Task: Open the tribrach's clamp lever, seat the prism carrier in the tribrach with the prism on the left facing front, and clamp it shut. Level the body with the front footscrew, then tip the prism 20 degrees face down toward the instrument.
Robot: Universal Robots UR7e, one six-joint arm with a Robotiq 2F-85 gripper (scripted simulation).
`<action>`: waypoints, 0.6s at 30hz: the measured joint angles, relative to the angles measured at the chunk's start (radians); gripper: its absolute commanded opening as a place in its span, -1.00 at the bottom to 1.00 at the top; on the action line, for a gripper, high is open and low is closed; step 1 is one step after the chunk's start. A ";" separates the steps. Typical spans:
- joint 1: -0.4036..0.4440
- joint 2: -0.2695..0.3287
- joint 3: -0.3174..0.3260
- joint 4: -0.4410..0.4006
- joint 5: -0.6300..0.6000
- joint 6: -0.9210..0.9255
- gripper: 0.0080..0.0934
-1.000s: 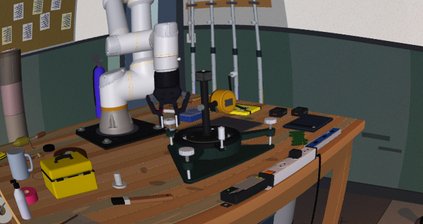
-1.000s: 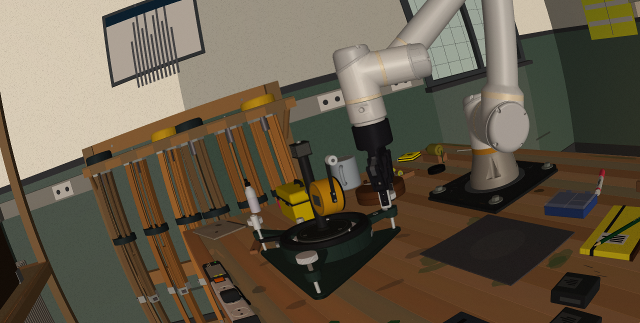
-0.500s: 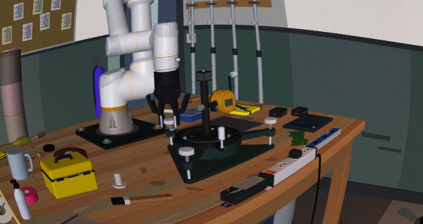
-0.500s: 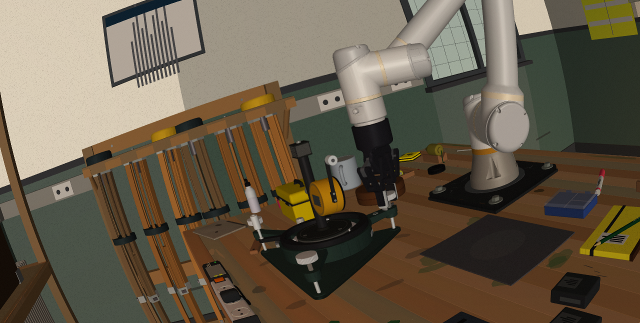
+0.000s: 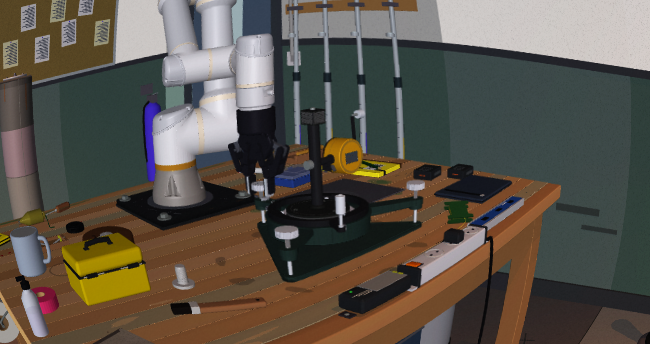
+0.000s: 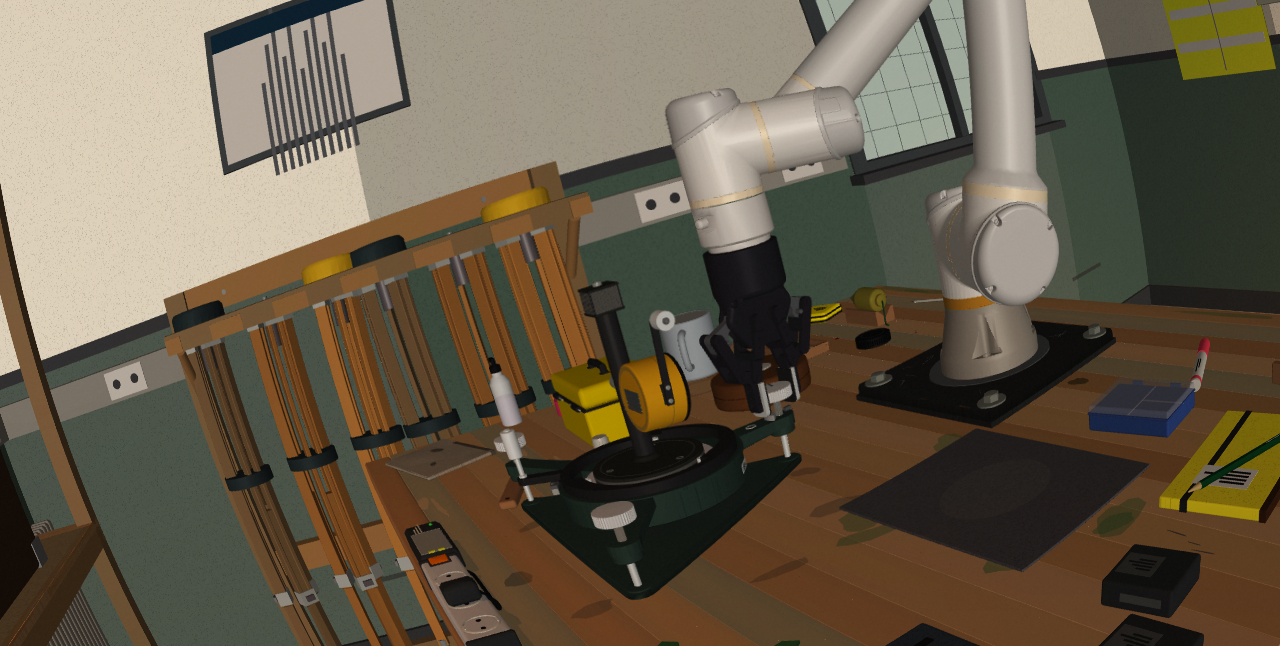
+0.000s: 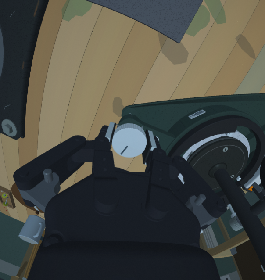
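The white footscrew knob (image 7: 128,141) at the tribrach's corner nearest the robot base is gripped by my closed gripper (image 5: 259,184), which comes down on it from above. The dark green tribrach (image 5: 320,217) sits on its triangular base plate in the middle of the bench. The prism carrier's black post (image 5: 315,163) stands in the tribrach's ring, with the yellow prism (image 6: 653,390) on its side arm. Two other white footscrews (image 5: 286,234) (image 5: 415,185) stand at the remaining corners. A small white peg (image 5: 340,205) rises from the ring's near rim.
The robot's black base plate (image 5: 185,205) lies just behind the gripper. A dark mat (image 6: 994,495) lies beside the tribrach, with a blue box (image 6: 1141,408) beyond it. A yellow case (image 5: 105,267), a mug (image 5: 28,250) and a brush (image 5: 217,306) lie on the bench's near-left part. A power strip (image 5: 440,255) runs along the front edge.
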 measured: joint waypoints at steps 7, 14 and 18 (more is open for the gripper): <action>0.000 0.000 0.000 0.000 0.000 0.163 -1.00; 0.000 0.000 0.000 0.000 0.000 0.324 -1.00; 0.000 0.000 0.000 0.000 0.000 0.414 -1.00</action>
